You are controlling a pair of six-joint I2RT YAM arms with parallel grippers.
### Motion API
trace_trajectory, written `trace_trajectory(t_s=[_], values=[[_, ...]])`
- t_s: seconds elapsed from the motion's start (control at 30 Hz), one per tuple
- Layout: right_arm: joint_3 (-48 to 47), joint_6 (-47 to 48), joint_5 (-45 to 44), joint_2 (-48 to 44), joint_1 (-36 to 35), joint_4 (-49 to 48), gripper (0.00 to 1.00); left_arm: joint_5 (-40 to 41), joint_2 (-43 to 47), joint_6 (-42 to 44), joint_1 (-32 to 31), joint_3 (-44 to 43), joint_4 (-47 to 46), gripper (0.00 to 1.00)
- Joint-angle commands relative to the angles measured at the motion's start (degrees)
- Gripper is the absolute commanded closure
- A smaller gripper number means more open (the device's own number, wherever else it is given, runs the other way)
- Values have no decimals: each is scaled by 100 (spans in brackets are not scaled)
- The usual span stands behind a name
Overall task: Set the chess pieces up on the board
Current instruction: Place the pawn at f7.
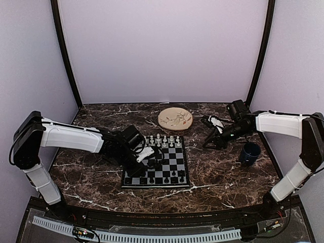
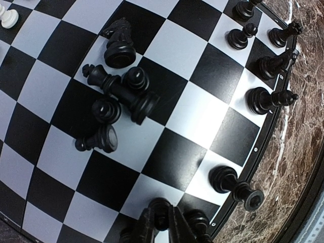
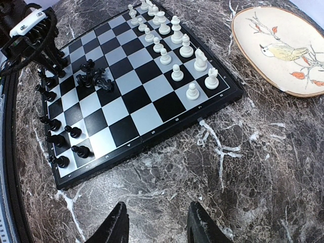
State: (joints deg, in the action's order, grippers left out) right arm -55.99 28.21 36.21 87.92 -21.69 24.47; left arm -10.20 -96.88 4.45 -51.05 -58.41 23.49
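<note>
The board [image 1: 178, 159] lies in the middle of the marble table. White pieces [image 1: 164, 140] stand in its two far rows, also seen in the right wrist view [image 3: 177, 55]. Black pieces [image 2: 266, 98] stand along the near edge. A small heap of fallen black pieces [image 2: 119, 93] lies mid-board, also visible in the right wrist view [image 3: 93, 78]. My left gripper [image 2: 164, 223] is shut on a black pawn [image 2: 161, 214] just above the board's near-left squares [image 1: 152, 161]. My right gripper [image 3: 157, 223] is open and empty over bare marble right of the board [image 1: 208, 144].
A round beige plate [image 1: 175, 119] with a bird drawing lies behind the board, also in the right wrist view [image 3: 283, 50]. A dark blue mug [image 1: 249, 153] stands at the right, near the right arm. Walls enclose the table on three sides.
</note>
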Motion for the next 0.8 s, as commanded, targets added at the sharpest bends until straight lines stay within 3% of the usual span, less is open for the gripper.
trace_trajectory(t_s=[0.0,0.23,0.53,0.77], values=[[-44,41,53,48,16,13,60,-1,-48,56,-28,-134,-30,88],[-45,36,47,45,16,14,60,18,-56,56,-28,-145,-11,87],[-53,40,66,49,15,24,60,139,442,-104,-28,-234,68,66],[-79,64,85,60,16,51,60,941,-43,-1629,-19,-1096,641,63]])
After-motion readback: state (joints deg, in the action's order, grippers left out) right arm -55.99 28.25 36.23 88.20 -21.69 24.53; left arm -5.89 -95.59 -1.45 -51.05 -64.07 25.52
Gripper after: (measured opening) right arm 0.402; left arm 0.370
